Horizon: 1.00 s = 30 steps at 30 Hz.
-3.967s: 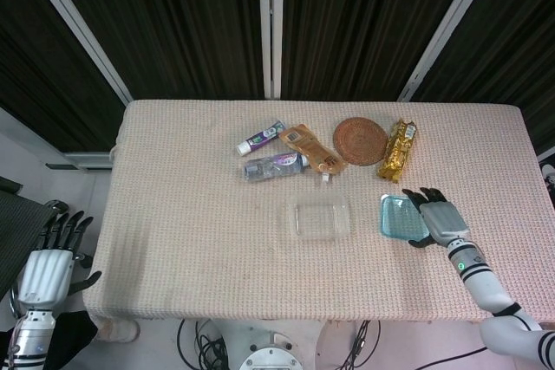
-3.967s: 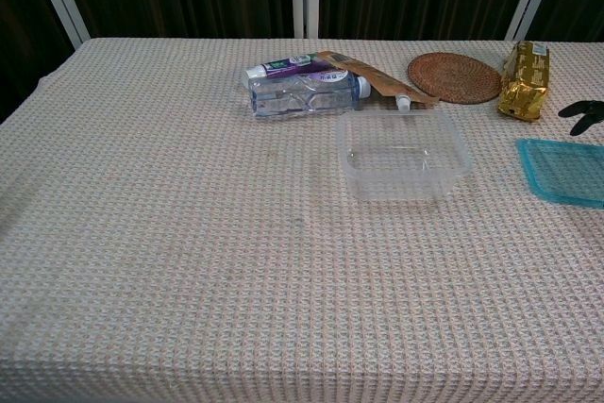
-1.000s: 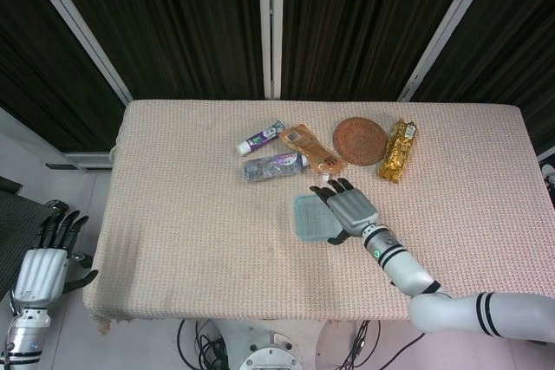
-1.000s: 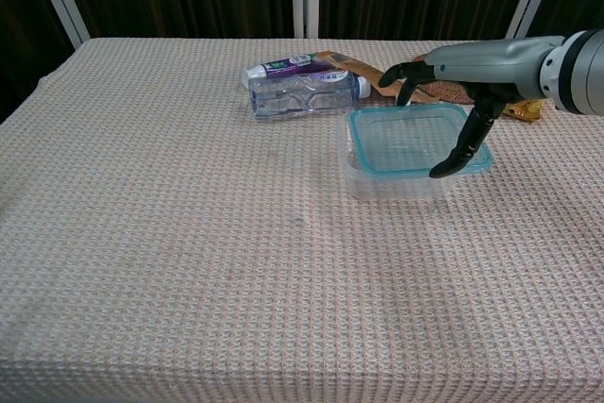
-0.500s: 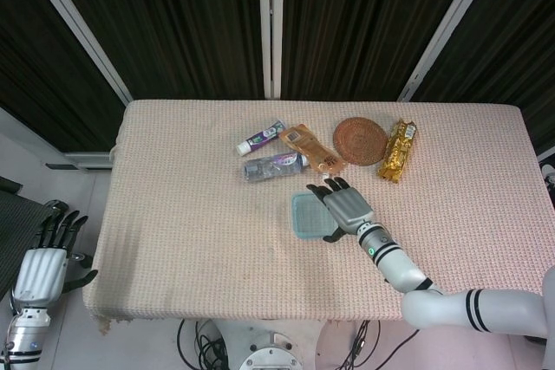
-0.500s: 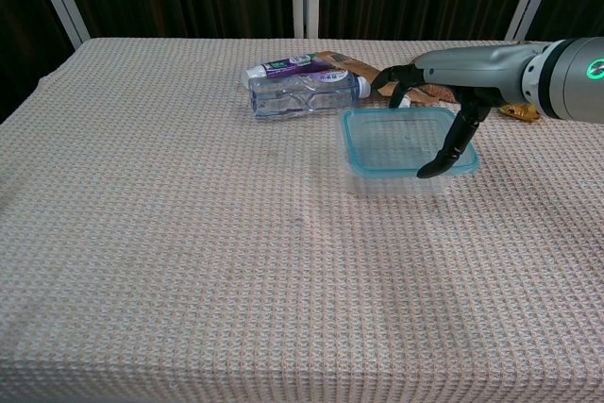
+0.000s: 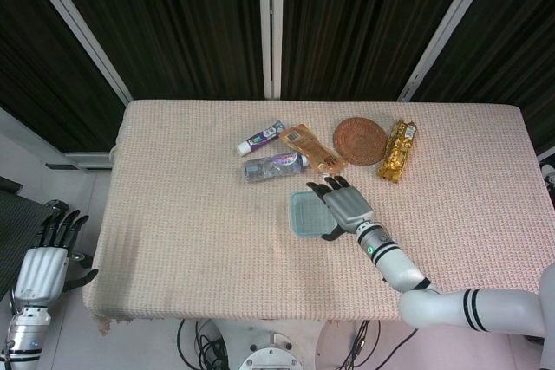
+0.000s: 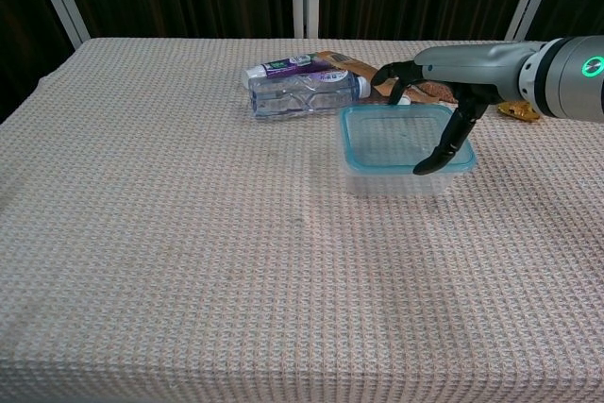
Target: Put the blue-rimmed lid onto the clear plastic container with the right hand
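Your clear plastic container [image 8: 396, 176] sits near the middle of the counter [image 7: 191, 214], and the blue-rimmed lid [image 8: 401, 137] lies on top of it, its teal rim roughly lined up with the container's rim; nothing shows through the clear walls. Your right hand [image 8: 427, 101] is over the lid with its fingers spread, the thumb [image 8: 436, 158] reaching down past the near right edge and the fingertips [image 8: 387, 77] curling at the far edge, so it grips the lid across its width. From the chest view you see the container's walls below the lid, which the head view hides: there, only the lid [image 7: 305, 214] shows, half covered by the right hand [image 7: 342, 205]. The head view alone shows you your left hand [image 7: 43, 262], down off the left edge of the counter, fingers apart and holding nothing. Behind the container lies a clear plastic bottle [image 8: 302, 93] on its side, and just behind that a toothpaste tube [image 8: 283, 68] with a purple label; the writing on both is too small to read. An orange spouted pouch [image 7: 312, 149] lies beside them, its cap end near your fingertips. Further right you have a round woven coaster [image 7: 360, 140] and a gold foil packet [image 7: 397, 150], which the chest view mostly hides behind your forearm; no print on either is legible.
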Motion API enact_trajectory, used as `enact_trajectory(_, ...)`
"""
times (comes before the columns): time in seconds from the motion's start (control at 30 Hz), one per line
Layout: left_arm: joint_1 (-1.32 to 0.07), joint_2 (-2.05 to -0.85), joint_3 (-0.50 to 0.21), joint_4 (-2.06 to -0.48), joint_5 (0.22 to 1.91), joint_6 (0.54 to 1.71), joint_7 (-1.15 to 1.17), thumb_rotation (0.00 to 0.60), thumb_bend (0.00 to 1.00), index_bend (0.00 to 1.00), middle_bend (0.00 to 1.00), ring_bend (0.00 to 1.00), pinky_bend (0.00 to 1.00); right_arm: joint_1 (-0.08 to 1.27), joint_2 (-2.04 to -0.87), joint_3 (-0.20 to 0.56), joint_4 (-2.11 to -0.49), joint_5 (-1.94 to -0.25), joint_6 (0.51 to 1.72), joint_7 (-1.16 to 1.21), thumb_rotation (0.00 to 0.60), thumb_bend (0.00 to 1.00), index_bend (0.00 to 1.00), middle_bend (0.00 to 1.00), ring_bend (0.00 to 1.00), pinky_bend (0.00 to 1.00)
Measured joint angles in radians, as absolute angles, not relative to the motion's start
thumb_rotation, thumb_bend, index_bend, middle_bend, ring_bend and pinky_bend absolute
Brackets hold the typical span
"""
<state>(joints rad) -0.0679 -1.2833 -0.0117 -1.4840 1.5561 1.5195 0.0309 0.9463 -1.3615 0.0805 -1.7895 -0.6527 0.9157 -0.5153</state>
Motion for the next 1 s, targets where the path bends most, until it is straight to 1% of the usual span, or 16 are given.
enact_trajectory(0.4, -0.073, -1.291, -0.012, -1.465, 1.555, 1.515, 0.014, 0.6, 0.0, 0.11, 0.05, 0.0, 0.0, 0.934, -1.37, 0.08, -1.794, -0.643, 0.945, -0.506, 0.6, 0.22, 0.0, 0.3, 0.0, 0.0)
enact_trajectory(1.0, -0.069, -1.298, -0.008, -1.451, 1.557, 1.523, 0.002, 0.6, 0.0, 0.11, 0.05, 0.0, 0.0, 0.917, -1.379, 0.074, -1.784, -0.661, 0.944, -0.489, 0.6, 0.22, 0.0, 0.3, 0.0, 0.0)
